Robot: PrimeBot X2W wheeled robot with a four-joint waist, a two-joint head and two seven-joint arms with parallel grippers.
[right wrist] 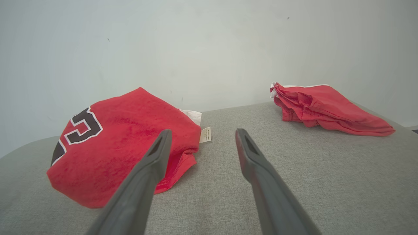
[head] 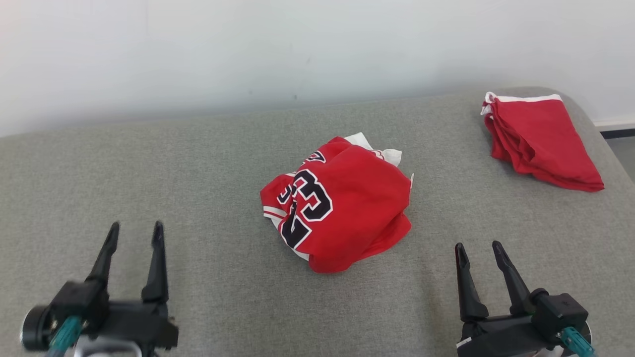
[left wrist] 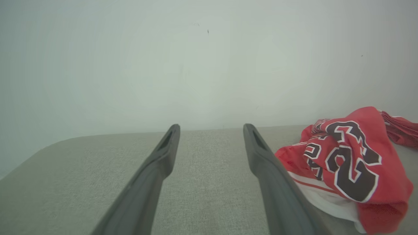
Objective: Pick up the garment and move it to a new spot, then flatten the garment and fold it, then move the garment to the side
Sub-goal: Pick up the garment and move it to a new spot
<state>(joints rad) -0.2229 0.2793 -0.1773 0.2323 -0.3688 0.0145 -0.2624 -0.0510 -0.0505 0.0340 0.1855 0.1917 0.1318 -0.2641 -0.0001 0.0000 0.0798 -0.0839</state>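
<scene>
A red jersey garment (head: 342, 203) with black and white numbers lies crumpled in a heap at the middle of the grey fabric surface (head: 198, 163). It also fills the right of the left wrist view (left wrist: 349, 163) and the left of the right wrist view (right wrist: 120, 147). My left gripper (head: 135, 233) stands open at the lower left, apart from the garment, with nothing between its fingers. My right gripper (head: 478, 250) stands open at the lower right, just short of the heap, also empty. Each wrist view shows its own two dark fingers (left wrist: 153, 176) (right wrist: 150, 166) spread wide.
A second red garment (head: 540, 141) with white trim lies folded at the far right corner of the surface, seen too in the right wrist view (right wrist: 323, 109). A pale wall (head: 297, 49) runs behind. The surface edge curves down at the right.
</scene>
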